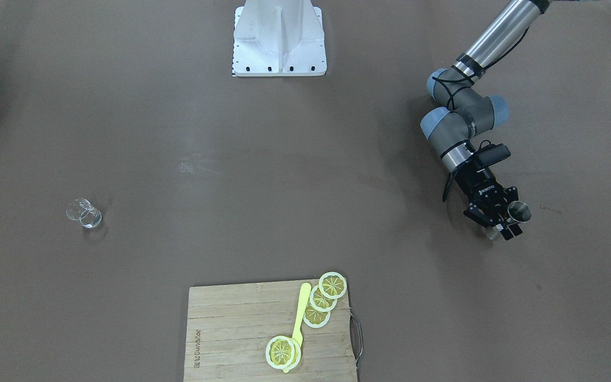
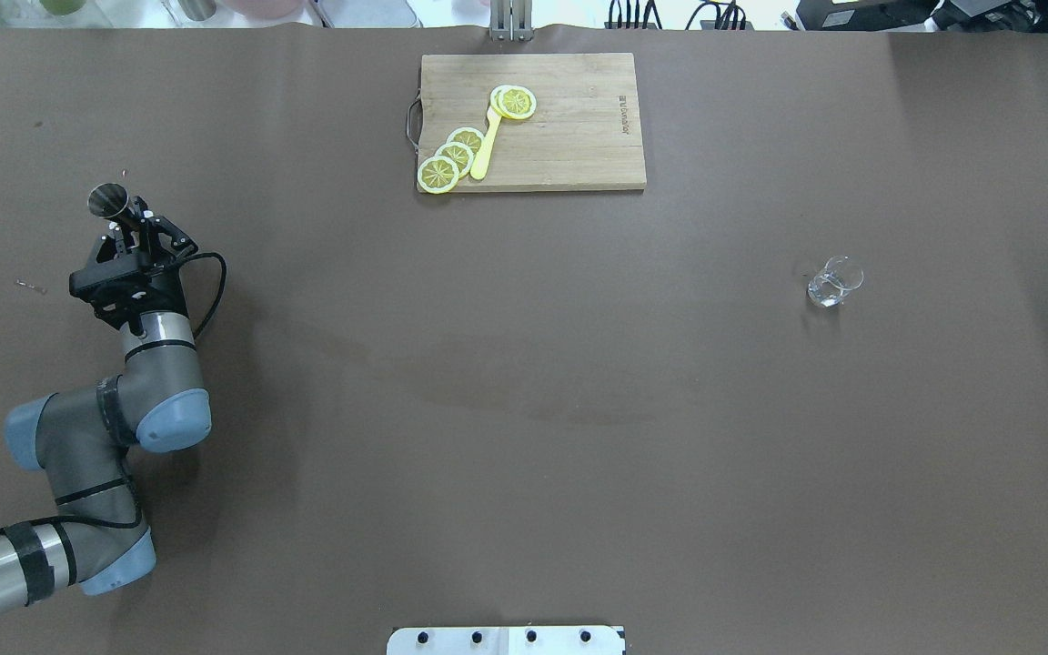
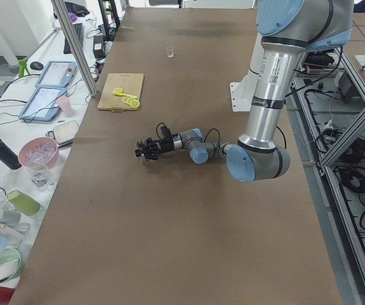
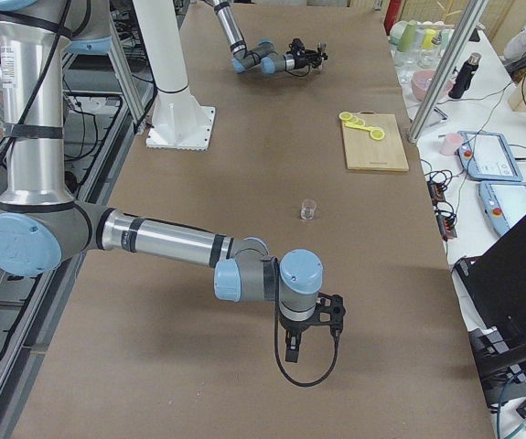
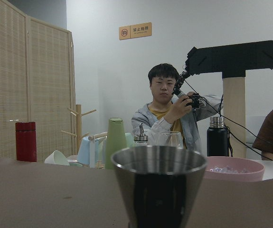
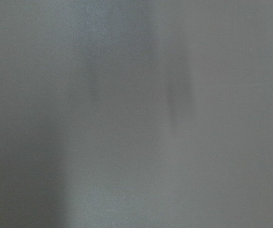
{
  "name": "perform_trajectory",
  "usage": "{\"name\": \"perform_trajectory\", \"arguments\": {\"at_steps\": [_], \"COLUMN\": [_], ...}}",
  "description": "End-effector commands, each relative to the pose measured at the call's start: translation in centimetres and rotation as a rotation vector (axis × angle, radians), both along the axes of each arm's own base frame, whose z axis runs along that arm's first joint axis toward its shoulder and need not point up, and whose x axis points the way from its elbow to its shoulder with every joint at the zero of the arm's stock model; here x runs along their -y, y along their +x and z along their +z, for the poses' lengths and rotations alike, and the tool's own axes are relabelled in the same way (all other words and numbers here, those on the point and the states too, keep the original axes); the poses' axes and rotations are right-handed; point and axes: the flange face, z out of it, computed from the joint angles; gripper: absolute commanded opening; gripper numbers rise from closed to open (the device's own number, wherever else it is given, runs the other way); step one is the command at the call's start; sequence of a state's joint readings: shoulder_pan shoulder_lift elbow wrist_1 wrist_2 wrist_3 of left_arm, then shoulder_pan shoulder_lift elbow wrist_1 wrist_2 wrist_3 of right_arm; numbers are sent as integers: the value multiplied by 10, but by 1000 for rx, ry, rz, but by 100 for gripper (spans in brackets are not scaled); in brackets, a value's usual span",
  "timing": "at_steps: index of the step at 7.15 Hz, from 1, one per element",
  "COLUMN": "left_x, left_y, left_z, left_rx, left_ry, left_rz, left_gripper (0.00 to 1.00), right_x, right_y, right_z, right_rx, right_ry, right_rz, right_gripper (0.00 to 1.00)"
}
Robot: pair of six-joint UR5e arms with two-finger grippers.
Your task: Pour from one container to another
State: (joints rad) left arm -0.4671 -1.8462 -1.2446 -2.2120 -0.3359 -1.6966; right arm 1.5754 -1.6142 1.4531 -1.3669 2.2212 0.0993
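Observation:
A small steel cup (image 2: 110, 201) stands upright at the table's left side, with my left gripper (image 2: 130, 227) shut around its lower body. The front-facing view shows the same cup (image 1: 518, 211) in that gripper (image 1: 503, 225). The cup's rim (image 5: 159, 161) fills the bottom of the left wrist view, with no fingers showing. A small clear glass (image 2: 834, 281) stands alone far to the right, also seen as a glass (image 1: 85, 213) from the front. My right gripper (image 4: 321, 315) shows only in the exterior right view, low over bare table near the glass (image 4: 308, 209); I cannot tell whether it is open or shut.
A wooden cutting board (image 2: 569, 136) with lemon slices (image 2: 451, 159) and a yellow utensil lies at the table's far middle edge. The robot's white base (image 1: 279, 40) sits at the near middle. Bottles, bowls and seated people are beyond the far edge of the table.

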Motion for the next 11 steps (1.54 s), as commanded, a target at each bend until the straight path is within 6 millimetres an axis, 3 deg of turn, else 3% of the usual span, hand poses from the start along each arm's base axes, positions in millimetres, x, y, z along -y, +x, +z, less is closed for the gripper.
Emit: {"name": "perform_trajectory", "arguments": {"at_steps": [1, 11], "left_x": [-1, -1], "left_y": [0, -2], "left_z": [0, -6], "left_rx": [0, 9], "left_ry": [0, -3], "left_rz": [1, 0], "left_gripper": [6, 13], "right_x": [0, -3], "right_y": [0, -1], "right_z": [1, 3], "right_rx": [0, 6], "right_ry": [9, 7], "right_rz": [-1, -4], "right_gripper": [100, 100]}}
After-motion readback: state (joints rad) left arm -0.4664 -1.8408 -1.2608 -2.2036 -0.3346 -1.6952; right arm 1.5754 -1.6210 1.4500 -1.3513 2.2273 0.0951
